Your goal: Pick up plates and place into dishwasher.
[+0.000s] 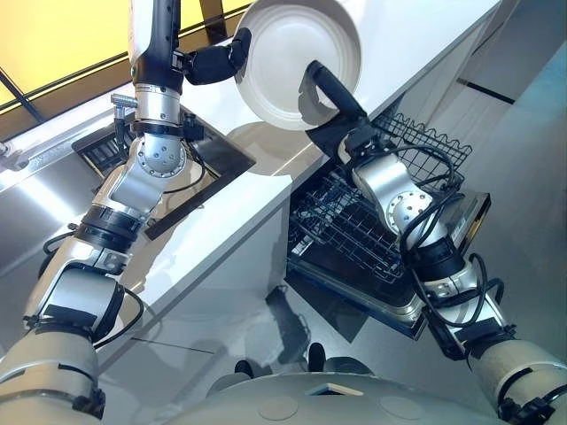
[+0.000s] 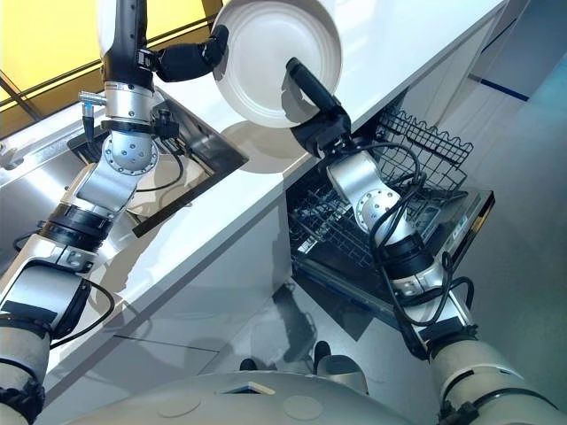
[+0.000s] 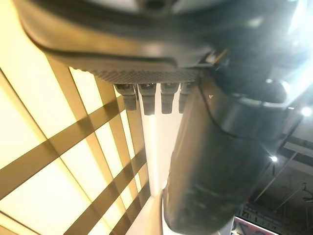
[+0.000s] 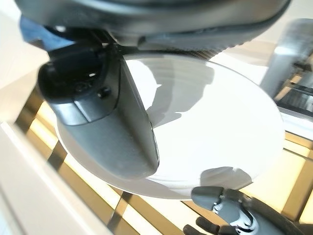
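Observation:
A white plate [image 1: 297,57] is held tilted in the air above the white counter [image 1: 257,199]. My left hand [image 1: 213,62] is open beside its left rim. My right hand [image 1: 330,93] holds the lower right rim, its thumb [image 4: 129,132] lying across the plate's face [image 4: 210,132] and its fingers hidden behind. In the right wrist view the left hand [image 4: 220,200] shows at the plate's far rim. The open dishwasher [image 1: 390,221] stands below and right of the plate, its wire rack pulled out over the lowered door [image 1: 354,297].
A steel sink [image 1: 177,168] is sunk into the counter under my left arm, with a faucet [image 1: 120,106] behind it. The counter's edge runs diagonally between sink and dishwasher. Grey floor [image 1: 523,177] lies right of the dishwasher.

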Robot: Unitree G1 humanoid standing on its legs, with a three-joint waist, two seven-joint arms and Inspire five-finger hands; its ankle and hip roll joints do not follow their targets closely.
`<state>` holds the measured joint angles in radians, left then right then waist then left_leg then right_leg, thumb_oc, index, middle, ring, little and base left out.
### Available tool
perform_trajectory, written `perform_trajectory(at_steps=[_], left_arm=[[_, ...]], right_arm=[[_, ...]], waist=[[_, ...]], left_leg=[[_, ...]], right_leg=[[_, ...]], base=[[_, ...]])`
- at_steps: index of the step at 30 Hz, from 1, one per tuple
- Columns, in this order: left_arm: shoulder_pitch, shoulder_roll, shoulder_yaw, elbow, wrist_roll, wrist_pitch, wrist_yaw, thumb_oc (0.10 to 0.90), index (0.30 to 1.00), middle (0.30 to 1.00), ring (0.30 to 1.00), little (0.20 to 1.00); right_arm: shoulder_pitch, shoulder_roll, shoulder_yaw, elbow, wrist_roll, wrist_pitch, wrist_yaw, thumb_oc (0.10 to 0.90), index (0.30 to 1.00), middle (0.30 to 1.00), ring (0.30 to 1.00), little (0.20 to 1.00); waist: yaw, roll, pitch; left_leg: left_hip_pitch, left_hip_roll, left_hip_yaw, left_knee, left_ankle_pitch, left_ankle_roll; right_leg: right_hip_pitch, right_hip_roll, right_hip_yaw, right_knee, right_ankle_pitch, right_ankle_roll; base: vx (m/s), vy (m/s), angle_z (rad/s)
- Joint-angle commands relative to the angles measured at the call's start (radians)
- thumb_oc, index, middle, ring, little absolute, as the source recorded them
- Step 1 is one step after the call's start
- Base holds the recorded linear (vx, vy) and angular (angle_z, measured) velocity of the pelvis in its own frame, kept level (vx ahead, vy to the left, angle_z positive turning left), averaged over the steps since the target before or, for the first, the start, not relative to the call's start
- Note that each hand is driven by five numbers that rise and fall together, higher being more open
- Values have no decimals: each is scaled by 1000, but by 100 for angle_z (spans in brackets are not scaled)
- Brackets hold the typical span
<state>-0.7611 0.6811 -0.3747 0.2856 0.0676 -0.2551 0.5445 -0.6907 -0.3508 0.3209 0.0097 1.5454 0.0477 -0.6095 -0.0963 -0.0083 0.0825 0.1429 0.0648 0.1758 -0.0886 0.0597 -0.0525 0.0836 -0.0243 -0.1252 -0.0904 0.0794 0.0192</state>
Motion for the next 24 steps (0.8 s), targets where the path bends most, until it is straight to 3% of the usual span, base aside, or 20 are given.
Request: perform_trajectory(at_steps=[1,5,7,11,15,18,24], left_arm=[[-99,163,148,39,-47,30,77,800,900,900,900,900],[-112,158,134,10,-26,51,83,800,900,900,900,900],[-98,148,132,-16,-19,65,81,800,900,900,900,900],[-53,123,142,-76,-2,94,68,800,900,900,900,900],[-15,121,157,-120,-3,115,52,800,900,900,900,900],[10,134,171,-123,-11,116,43,800,900,900,900,900],[67,152,206,-116,-20,111,43,800,900,900,900,900]], right_arm=[[-187,-120,-291,102,-142,-268,-74,100,300,300,300,200],[-252,-198,-325,255,-284,-408,-210,100,300,300,300,200],[-268,-226,-352,316,-350,-538,-319,100,300,300,300,200],[-275,-275,-394,360,-457,-658,-485,100,300,300,300,200],[-272,-321,-413,388,-502,-643,-536,100,300,300,300,200],[-239,-352,-436,407,-574,-592,-528,100,300,300,300,200],[-144,-404,-491,437,-803,-504,-545,100,300,300,300,200]], waist=[[33,-1,-108],[51,-5,-112],[64,-7,-114],[86,-12,-113],[96,-14,-112],[98,-13,-110],[90,-9,-110]], left_leg=[[-40,-56,-65,28,-49,21],[-44,-54,-82,28,-48,15],[-47,-54,-95,26,-46,15],[-53,-51,-124,25,-39,13],[-59,-48,-140,27,-33,11],[-62,-47,-144,27,-31,9],[-58,-43,-142,22,-29,9]], right_leg=[[7,41,-46,100,-114,45],[13,44,-50,94,-114,40],[18,47,-48,86,-113,37],[24,52,-46,82,-113,31],[23,55,-46,83,-112,29],[20,57,-43,84,-110,29],[16,59,-33,89,-111,31]], base=[[-3,-33,14],[2,-30,19],[11,-34,25],[18,-39,20],[19,-33,14],[17,-17,21],[30,-11,17]])
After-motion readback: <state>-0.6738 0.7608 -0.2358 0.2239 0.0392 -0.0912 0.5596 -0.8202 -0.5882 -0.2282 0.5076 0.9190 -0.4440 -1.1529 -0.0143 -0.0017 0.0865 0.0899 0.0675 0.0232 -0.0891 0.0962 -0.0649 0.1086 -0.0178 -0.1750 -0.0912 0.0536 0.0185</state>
